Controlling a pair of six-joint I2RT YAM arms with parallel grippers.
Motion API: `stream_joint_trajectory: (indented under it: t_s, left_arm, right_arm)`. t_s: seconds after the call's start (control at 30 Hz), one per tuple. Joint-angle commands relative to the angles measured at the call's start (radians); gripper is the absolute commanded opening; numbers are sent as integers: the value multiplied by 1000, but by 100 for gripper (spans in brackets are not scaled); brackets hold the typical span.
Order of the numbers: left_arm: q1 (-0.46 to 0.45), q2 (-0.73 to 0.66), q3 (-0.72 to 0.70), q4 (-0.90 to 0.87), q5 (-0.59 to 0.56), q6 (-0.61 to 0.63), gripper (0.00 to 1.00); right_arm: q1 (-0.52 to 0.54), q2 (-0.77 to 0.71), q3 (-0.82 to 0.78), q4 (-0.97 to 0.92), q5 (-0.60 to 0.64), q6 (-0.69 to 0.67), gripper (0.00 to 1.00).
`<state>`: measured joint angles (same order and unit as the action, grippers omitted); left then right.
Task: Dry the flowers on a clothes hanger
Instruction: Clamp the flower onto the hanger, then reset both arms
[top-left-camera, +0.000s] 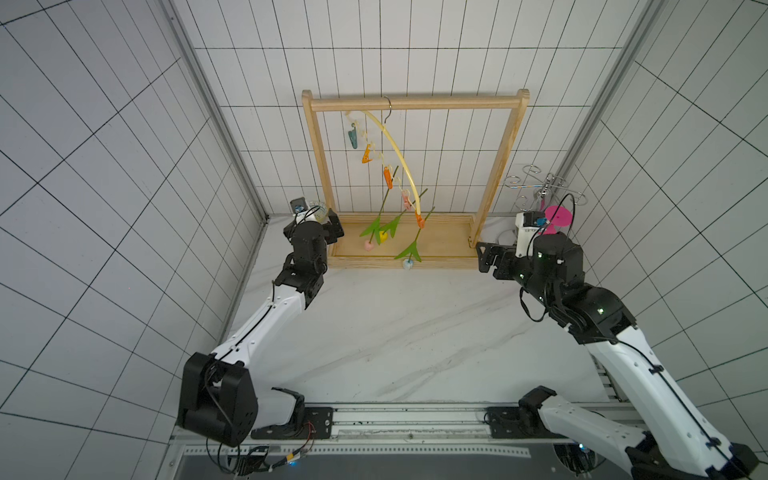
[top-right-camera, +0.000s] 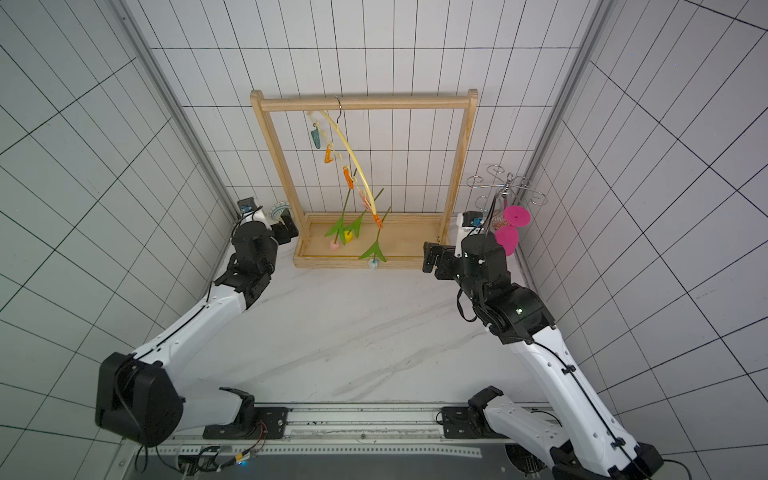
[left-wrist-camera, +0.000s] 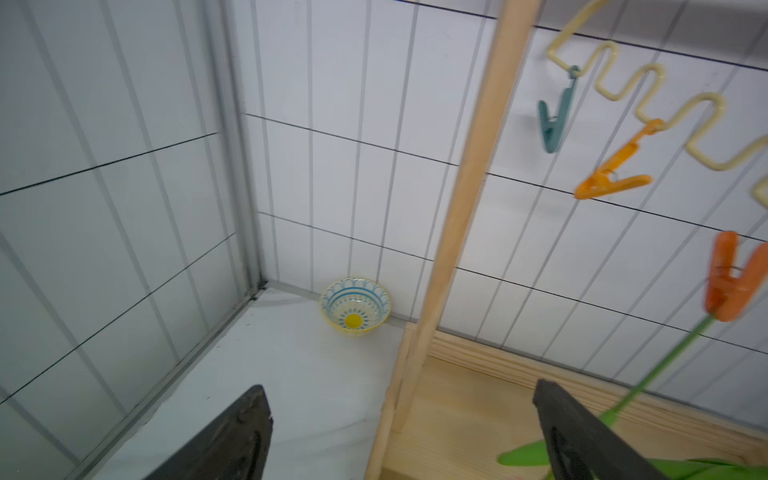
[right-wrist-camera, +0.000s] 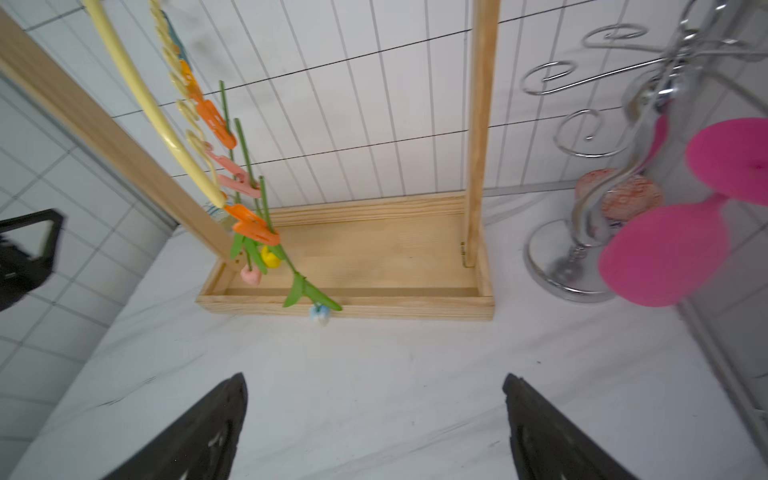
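Flowers (top-left-camera: 390, 226) hang head-down, pegged to clothes hanger (top-left-camera: 398, 153) at twelve o'clock. Left gripper (left-wrist-camera: 399, 386) at ten, right gripper (right-wrist-camera: 374, 376) at two o'clock: both spread wide, gripping nothing.

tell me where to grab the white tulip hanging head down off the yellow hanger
Probably the bare green stem of the white artificial tulip, between the lowest orange plastic clothespin and the pointed leaves, coming from the white marbled table's open side. That stretch is thin and straight; the leaves flare wide.
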<state>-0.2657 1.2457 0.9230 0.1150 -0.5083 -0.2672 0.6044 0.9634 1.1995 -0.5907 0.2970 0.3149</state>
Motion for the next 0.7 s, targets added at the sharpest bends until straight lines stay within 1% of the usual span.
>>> stream_joint_trajectory:
  t_s: [0.0, 0.03, 0.1, 0.2, 0.27, 0.3, 0.37, 0.43, 0.47, 0.57, 0.67]
  left_arm:
    - [-23, -119, -165, -28, -70, -144, 98]
    - [-38, -149, -230, 33, -74, -155, 98]
    - [-67, -168, -311, 130, -100, -139, 99]
    - [-79, -129, -337, 149, -120, -90, 98]
    - [-81, -94, -364, 212, -156, -22, 99]
    - [-80, -75, -386, 281, -174, 37, 99]
    - [-73, -46, -431, 397, -205, 142, 99]
    - [-41, -35, -477, 480, -179, 237, 99]
    - [-23, -35, -495, 500, -165, 255, 99]
    - [34, -12, -570, 585, -113, 216, 99]
    - [68, 75, -598, 666, -100, 168, 99]
  right_arm:
    - [2, -28, -183, 160, 155, -146, 99]
    - [-1, -38, -249, 236, 163, -179, 99]
    - [-10, -41, -350, 361, 196, -241, 99]
    - [-47, -5, -484, 566, 240, -354, 99]
    - [-89, 34, -579, 744, 242, -431, 99]
    - [-124, 59, -626, 833, 229, -451, 99]
    - [-202, 119, -687, 968, 174, -446, 99]
    - [-278, 202, -709, 1037, 125, -415, 99]
    - [-301, 243, -706, 1048, 124, -407, 99]
    - [-349, 359, -709, 1116, 125, -388, 99]
    - [-412, 451, -718, 1182, 54, -339, 99]
